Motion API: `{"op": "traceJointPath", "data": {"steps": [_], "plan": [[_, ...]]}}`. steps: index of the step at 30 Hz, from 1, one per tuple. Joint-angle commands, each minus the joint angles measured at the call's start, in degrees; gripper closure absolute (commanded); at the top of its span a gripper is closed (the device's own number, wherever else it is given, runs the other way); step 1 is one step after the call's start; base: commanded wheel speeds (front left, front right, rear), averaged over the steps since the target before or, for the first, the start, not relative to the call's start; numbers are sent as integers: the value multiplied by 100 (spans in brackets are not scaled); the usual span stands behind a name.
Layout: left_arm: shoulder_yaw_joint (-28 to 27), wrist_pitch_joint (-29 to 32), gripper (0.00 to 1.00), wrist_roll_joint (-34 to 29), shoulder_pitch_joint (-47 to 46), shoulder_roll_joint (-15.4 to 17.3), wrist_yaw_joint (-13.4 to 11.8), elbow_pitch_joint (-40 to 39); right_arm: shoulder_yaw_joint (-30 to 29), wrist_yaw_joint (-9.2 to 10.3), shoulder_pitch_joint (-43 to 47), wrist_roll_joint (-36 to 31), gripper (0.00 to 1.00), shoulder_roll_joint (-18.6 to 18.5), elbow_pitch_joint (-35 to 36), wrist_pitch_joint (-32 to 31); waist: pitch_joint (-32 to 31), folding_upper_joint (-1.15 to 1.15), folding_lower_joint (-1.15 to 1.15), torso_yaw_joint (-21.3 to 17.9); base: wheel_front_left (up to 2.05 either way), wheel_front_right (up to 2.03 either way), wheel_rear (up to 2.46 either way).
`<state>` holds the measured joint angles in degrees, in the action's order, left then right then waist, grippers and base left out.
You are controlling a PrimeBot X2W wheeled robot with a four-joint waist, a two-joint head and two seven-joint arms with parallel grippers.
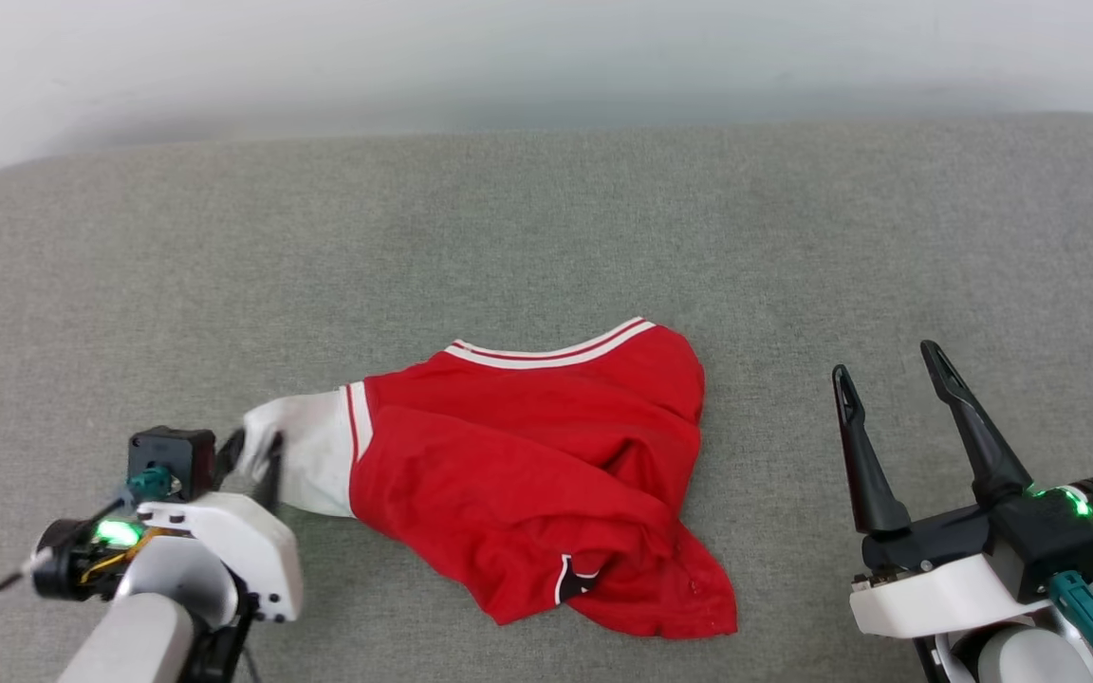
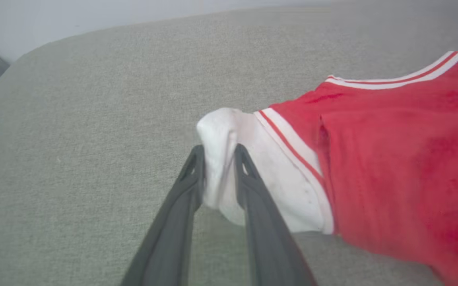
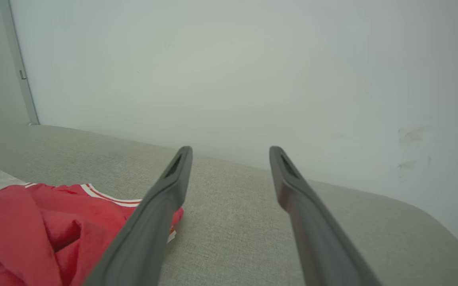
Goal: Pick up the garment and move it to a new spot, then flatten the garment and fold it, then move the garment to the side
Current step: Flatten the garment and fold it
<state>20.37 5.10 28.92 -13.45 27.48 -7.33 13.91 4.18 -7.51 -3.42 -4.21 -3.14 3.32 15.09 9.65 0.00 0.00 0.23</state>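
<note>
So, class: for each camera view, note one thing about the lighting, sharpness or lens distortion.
Head view: soft, even light, the red jersey sharp, faint shadow beneath. Left wrist view: the left pincer blurs near the lens; the edge of the cushion bows. Right wrist view: the right pincer is soft, the wall evenly lit, no glare.

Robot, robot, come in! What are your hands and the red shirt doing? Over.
Left hand astride white sleeve, grip unclear. Right hand open, empty. Garment crumpled on grey fabric surface. Nothing blocking.
</note>
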Motion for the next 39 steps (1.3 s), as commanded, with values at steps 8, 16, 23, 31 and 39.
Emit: {"op": "traceJointPath", "data": {"steps": [8, 16, 23, 31, 39], "plan": [[17, -1880, 0, -377, 15, -242, 378, -438, -96, 3, 164, -25, 0, -103, 16, 12, -382, 0, 0, 117, 0, 0, 0], [-337, -2028, 0, -1275, 688, -760, 415, -1826, -158, 4, 345, -23, 0, -128, 66, 12, -571, 0, 0, 215, 0, 0, 0], [-631, -2030, 0, -1725, 1121, -1179, 758, -2273, 30, 3, 344, 114, 0, -460, -195, -53, -433, 0, 0, 472, 0, 0, 0], [-812, -2031, 0, -2118, 901, -1515, 1048, -2286, 1226, 4, -853, 1415, 0, -1702, -443, -2626, 67, 0, 0, 839, 0, 0, 0], [-916, -2031, 0, -2218, 671, -1891, 1284, -2175, 1832, 5, -2034, 2678, 0, -2332, -673, -5472, 478, 0, 0, 1276, 0, 0, 0]]}}
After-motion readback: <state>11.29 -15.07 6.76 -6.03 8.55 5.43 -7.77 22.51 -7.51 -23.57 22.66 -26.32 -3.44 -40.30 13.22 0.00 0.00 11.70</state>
